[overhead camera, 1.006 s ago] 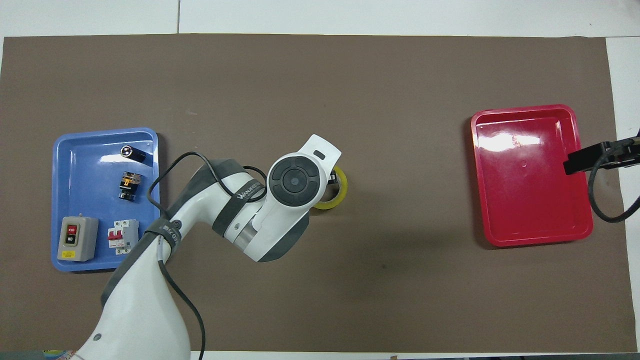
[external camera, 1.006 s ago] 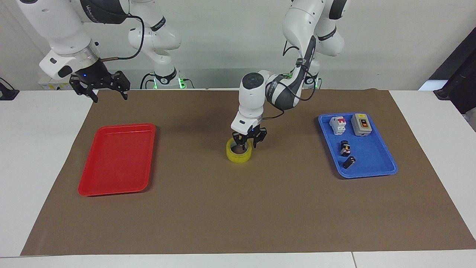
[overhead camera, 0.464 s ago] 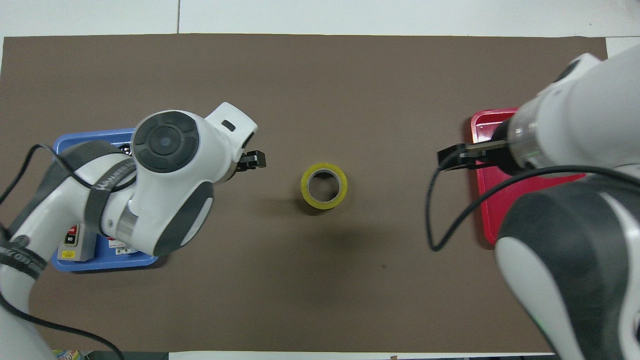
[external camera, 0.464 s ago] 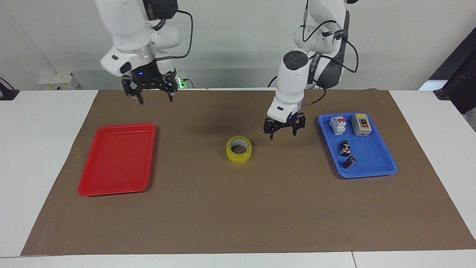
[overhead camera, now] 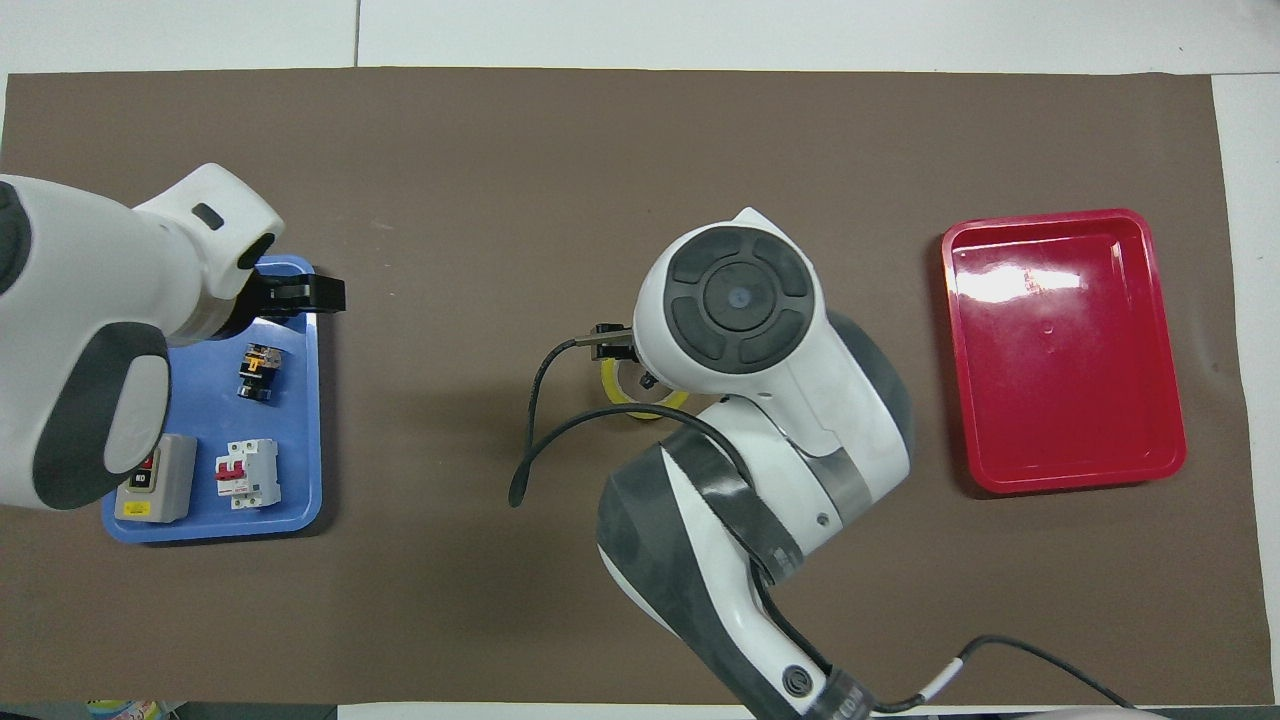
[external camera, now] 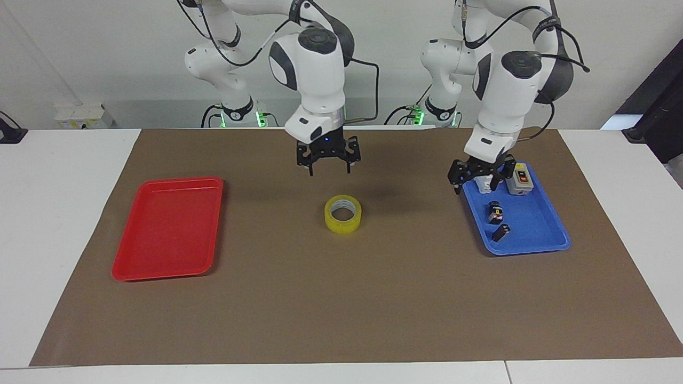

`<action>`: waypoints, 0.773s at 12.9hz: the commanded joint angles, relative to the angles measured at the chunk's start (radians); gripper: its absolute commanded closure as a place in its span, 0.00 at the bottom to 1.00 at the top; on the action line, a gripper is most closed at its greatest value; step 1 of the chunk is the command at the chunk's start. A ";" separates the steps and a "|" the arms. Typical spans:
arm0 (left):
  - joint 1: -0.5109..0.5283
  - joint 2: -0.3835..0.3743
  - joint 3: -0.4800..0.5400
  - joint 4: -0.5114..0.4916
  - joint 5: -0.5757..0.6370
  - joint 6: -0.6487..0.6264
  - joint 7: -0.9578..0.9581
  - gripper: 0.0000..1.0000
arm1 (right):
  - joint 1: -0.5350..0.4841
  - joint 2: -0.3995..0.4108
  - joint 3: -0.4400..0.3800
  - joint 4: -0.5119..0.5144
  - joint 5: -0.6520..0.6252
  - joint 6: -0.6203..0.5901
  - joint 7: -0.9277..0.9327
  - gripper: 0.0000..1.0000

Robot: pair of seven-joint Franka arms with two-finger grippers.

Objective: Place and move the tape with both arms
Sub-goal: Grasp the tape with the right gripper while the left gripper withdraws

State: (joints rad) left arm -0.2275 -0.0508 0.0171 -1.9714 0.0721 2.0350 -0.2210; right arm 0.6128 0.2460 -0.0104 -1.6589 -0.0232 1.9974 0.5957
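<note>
Tape [external camera: 343, 214] lies flat mid-tabletop, between red tray [external camera: 168, 228] and blue tray [external camera: 520, 218]. Yellow translucent ring, pale core, hole up. Right gripper [external camera: 327, 158] hangs above, at tape's 11 o'clock, fingers open, empty. Best: centre over the rim, descend straight, pinch one wall. Left gripper [external camera: 482, 173] moves away, open, empty, over blue tray's edge.
</note>
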 commanded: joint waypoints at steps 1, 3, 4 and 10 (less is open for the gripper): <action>0.101 -0.002 -0.003 0.127 -0.067 -0.166 0.115 0.00 | -0.036 -0.004 -0.006 -0.097 -0.006 0.116 -0.034 0.00; 0.177 0.003 -0.003 0.202 -0.109 -0.242 0.199 0.00 | -0.028 0.059 -0.006 -0.134 -0.006 0.185 -0.037 0.00; 0.206 0.003 -0.003 0.230 -0.115 -0.272 0.234 0.00 | -0.028 0.094 -0.006 -0.134 -0.006 0.213 -0.037 0.00; 0.275 0.034 -0.006 0.397 -0.106 -0.479 0.331 0.00 | -0.035 0.099 -0.006 -0.255 0.000 0.330 -0.044 0.17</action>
State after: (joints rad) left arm 0.0364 -0.0476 0.0225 -1.6378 -0.0193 1.6197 0.0884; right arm 0.5873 0.3744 -0.0216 -1.8625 -0.0250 2.2904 0.5740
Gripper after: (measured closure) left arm 0.000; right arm 0.066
